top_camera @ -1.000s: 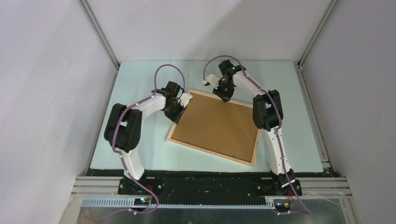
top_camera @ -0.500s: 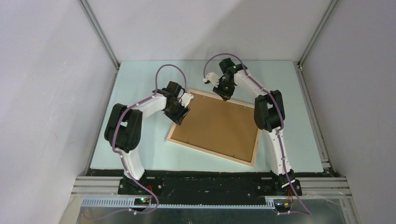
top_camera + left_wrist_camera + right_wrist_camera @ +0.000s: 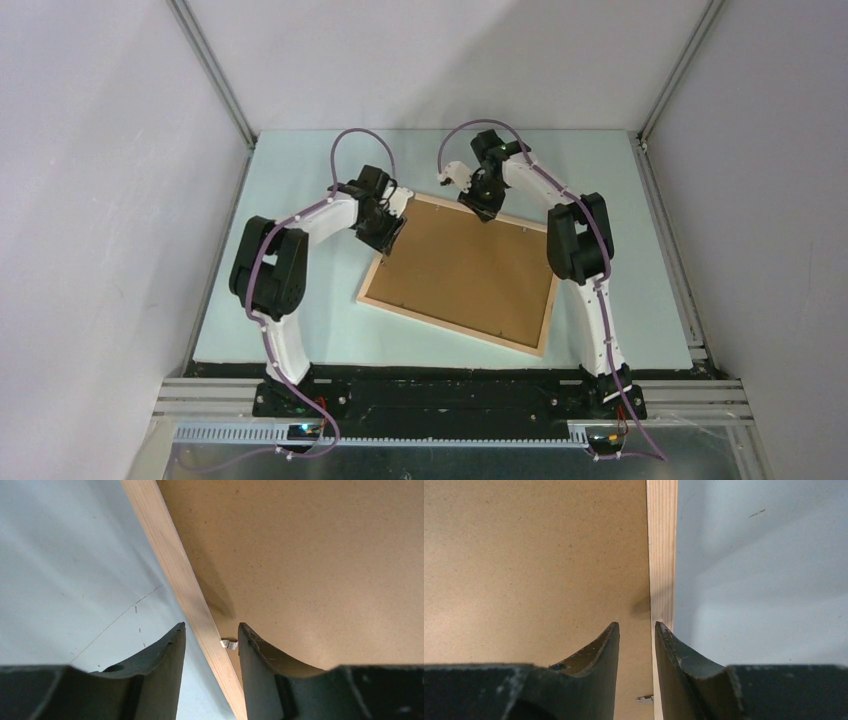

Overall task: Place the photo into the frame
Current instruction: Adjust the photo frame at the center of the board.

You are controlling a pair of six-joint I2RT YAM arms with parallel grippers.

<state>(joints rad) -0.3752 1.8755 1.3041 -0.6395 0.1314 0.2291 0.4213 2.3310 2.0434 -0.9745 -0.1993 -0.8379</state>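
Brown backing board sits inside the frame.

The frame is pale wood, the backing board plain brown, the table mint.

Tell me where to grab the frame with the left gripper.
Take the frame by its left wooden rail, from above, fingers astride it. It lies flat with the backing board filling the middle, so probably only that narrow rail offers opposing faces.
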